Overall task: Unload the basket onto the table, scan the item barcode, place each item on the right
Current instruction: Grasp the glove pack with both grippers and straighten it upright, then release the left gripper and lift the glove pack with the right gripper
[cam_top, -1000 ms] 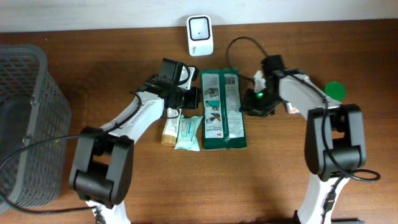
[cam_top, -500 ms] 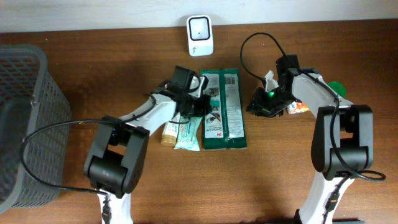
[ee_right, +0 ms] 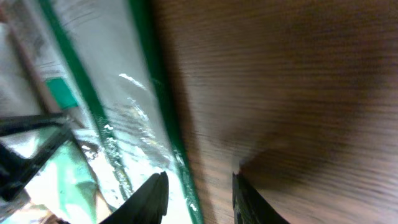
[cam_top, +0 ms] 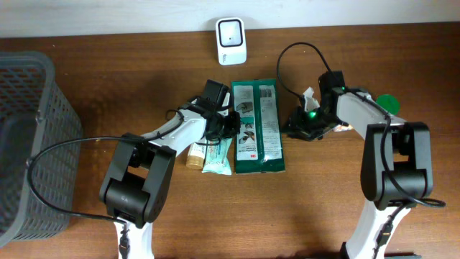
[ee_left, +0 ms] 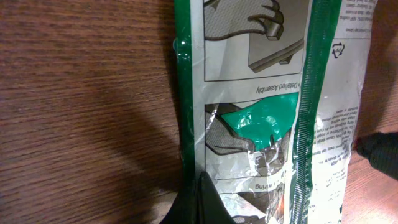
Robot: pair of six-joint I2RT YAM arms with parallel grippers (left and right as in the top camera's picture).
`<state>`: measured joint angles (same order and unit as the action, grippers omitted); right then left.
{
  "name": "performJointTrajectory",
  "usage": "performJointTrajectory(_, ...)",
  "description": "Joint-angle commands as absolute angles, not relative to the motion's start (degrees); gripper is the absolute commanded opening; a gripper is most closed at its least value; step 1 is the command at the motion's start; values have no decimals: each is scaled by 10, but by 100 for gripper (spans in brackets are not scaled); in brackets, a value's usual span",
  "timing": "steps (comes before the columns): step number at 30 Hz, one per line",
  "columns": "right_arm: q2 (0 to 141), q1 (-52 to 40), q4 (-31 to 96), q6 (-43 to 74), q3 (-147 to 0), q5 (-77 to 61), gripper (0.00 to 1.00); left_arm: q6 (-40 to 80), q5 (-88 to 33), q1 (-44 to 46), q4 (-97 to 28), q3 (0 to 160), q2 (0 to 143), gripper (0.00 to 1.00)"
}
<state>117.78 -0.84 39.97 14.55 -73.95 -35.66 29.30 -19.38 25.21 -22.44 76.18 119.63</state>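
Left gripper [ee_left: 200, 198]: pinched shut, tips at the left edge of the green package [cam_top: 257, 129]. Right gripper [ee_right: 199, 182]: narrowly parted, nothing between, low beside the package's right edge. Package flat on the table [cam_top: 323, 201], below the white scanner [cam_top: 231, 32]; tube [cam_top: 194, 154] and teal pouch [cam_top: 217, 155] just left.

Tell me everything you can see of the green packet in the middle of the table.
The green packet is a flat, crinkled glossy plastic pack with green borders and pale printed panels of pictures and text. It lies flat on the wooden table; the left gripper, shut, sits at its left edge.
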Motion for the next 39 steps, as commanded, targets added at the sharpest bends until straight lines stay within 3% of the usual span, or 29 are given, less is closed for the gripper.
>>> performJointTrajectory(1,1185,-23,342,155,-671,-404,33,300,-179,250,-226,759,1210,0)
performJointTrajectory(8,1186,-86,236,222,-644,-407,33,300,-180,250,-226,759,1210,0)
performJointTrajectory(14,1186,-85,168,230,-644,-432,29,300,-180,250,-226,759,1210,0)
performJointTrajectory(18,1186,-85,156,220,-644,-434,4,300,-198,248,-221,760,1209,0)
performJointTrajectory(23,1185,-85,156,189,-644,-447,4,255,-205,242,-236,776,1197,0)
performJointTrajectory(31,1185,-85,157,163,-644,-468,4,147,-49,241,-435,916,1090,0)
performJointTrajectory(34,1183,-85,158,161,-644,-479,4,130,-16,227,-488,955,1053,10)
performJointTrajectory(39,1133,-86,177,122,-644,-498,4,106,-15,152,-524,964,1002,17)
